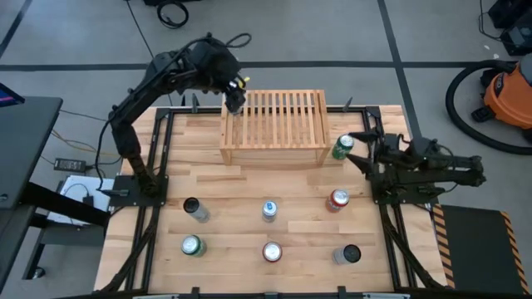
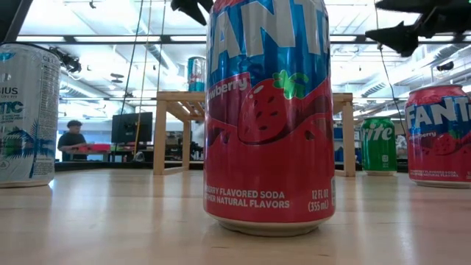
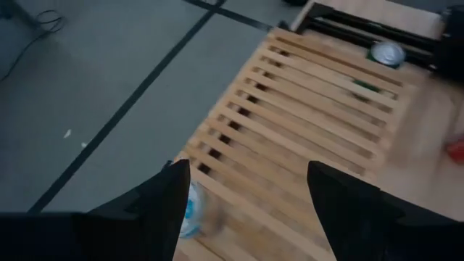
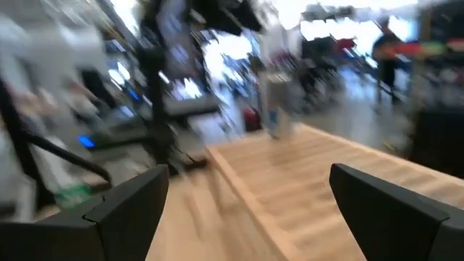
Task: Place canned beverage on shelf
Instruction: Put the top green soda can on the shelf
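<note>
From above, the left claw (image 1: pixel 236 101) hangs over the far left corner of the shelf (image 1: pixel 274 124); its fingers cannot be made out here. The right claw (image 1: pixel 363 148) lies just right of the shelf, jaws spread and empty, with a green can (image 1: pixel 342 147) at its tips. Six more cans stand on the table (image 1: pixel 224 199) nearer the viewer, among them a red can (image 1: pixel 337 199) and a blue-white can (image 1: pixel 268 210).

At table height, a Fanta can (image 2: pixel 268 110) fills the front. Behind it, a slim can (image 2: pixel 196 73) stands upright on the shelf's left end, under the left claw's dark tips (image 2: pixel 193 9).

The left wrist view shows that claw's fingers (image 3: pixel 163 199) parted over the slats, gripping nothing, with the slim can (image 3: pixel 191 209) just beside one finger.

The right wrist view shows wide, empty fingers (image 4: pixel 130 199) over the shelf top, the slim can (image 4: pixel 274 105) standing at its far end.

My reading: one can is placed; seven are left on the table.
</note>
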`<state>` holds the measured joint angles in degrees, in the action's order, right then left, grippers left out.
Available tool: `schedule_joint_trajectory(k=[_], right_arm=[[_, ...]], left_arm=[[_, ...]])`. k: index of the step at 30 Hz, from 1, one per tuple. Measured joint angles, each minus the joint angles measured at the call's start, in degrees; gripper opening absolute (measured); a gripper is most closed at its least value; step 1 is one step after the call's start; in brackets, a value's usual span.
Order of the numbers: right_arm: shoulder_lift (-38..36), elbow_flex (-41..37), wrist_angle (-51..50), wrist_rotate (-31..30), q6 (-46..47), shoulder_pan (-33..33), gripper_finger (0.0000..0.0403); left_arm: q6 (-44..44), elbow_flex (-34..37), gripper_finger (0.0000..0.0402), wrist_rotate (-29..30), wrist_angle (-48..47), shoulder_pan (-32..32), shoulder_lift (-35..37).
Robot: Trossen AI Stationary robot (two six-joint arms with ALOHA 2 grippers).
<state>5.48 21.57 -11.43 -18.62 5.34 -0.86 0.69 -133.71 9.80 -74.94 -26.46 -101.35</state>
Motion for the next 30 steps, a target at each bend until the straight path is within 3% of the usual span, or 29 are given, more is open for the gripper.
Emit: schedule_joint_trajectory(k=[4, 11, 17, 30], right_arm=[[5.0, 7.8, -10.5, -1.2, -1.1, 0.0, 0.0391], [13.4, 21.3, -23.2, 3.4, -6.3, 0.0, 0.0391], [20.6, 30.5, -37.7, -3.1, -8.0, 1.2, 0.0391], [28.4, 27.4, -48.8, -4.4, 5.2, 13.9, 0.0391]], left_arm=[[1.8, 0.0, 0.0279, -0.1, -3.2, 2.2, 0.3], [-3.1, 0.0, 0.0279, -1.2, -9.5, 4.1, 1.0], [-4.5, 0.0, 0.0279, -2.7, -10.9, 6.4, 2.5], [-5.6, 0.0, 0.0279, -2.6, -13.8, 7.7, 7.7]])
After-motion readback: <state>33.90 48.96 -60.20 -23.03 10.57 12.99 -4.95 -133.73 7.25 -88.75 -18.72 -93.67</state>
